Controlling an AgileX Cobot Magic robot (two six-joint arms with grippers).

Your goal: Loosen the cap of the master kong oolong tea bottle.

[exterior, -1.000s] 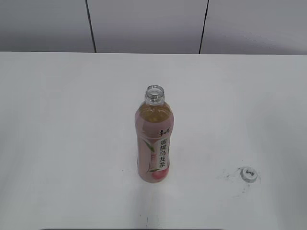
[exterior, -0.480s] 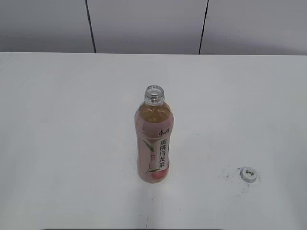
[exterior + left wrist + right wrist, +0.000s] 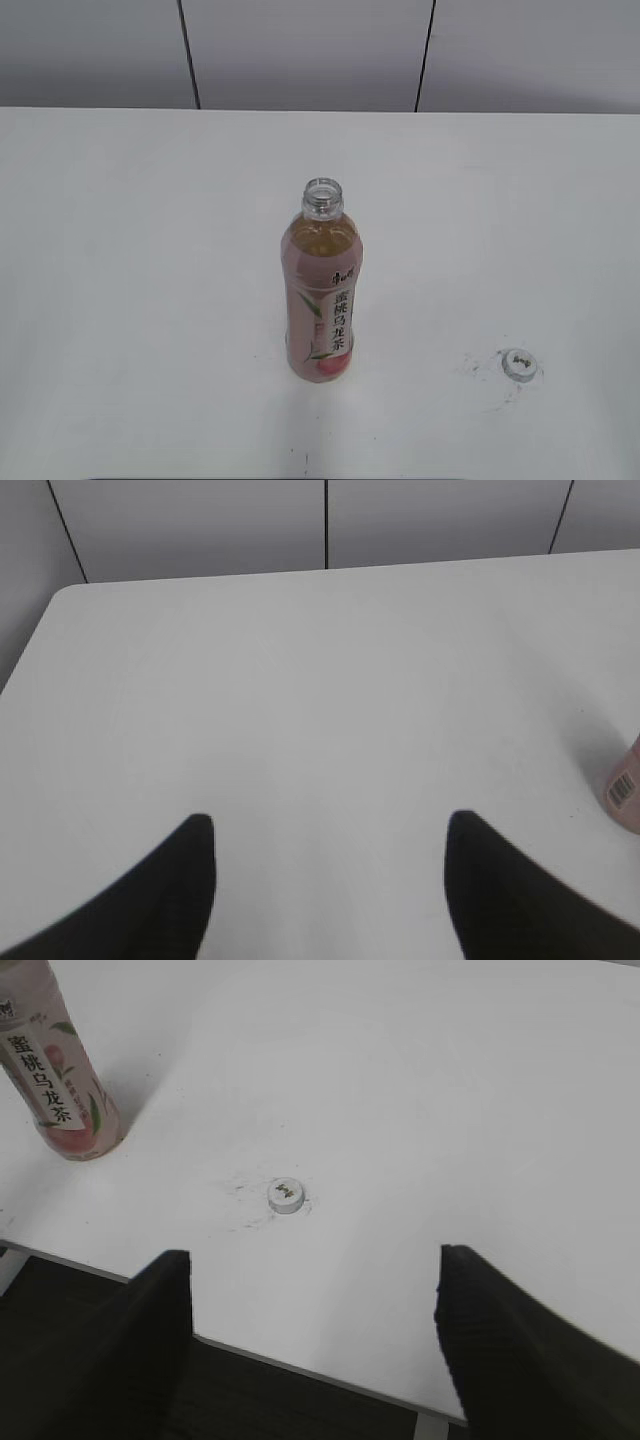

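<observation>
The master kong oolong tea bottle [image 3: 322, 295] stands upright and uncapped at the middle of the white table; its open neck shows. It also shows in the right wrist view [image 3: 58, 1070], and its base edge shows in the left wrist view [image 3: 624, 790]. The cap [image 3: 518, 363] lies on the table to the bottle's right, logo up, and appears in the right wrist view [image 3: 286, 1195]. My left gripper [image 3: 328, 825] is open and empty over bare table left of the bottle. My right gripper [image 3: 312, 1260] is open and empty, above the table's front edge near the cap. Neither gripper shows in the exterior view.
The white table [image 3: 140, 250] ends at a grey panelled wall [image 3: 300, 50] at the back. Dark scuff marks [image 3: 480, 370] surround the cap. The table's front edge [image 3: 300, 1365] and dark floor show under my right gripper.
None in the scene itself; bottle and cap stay put.
</observation>
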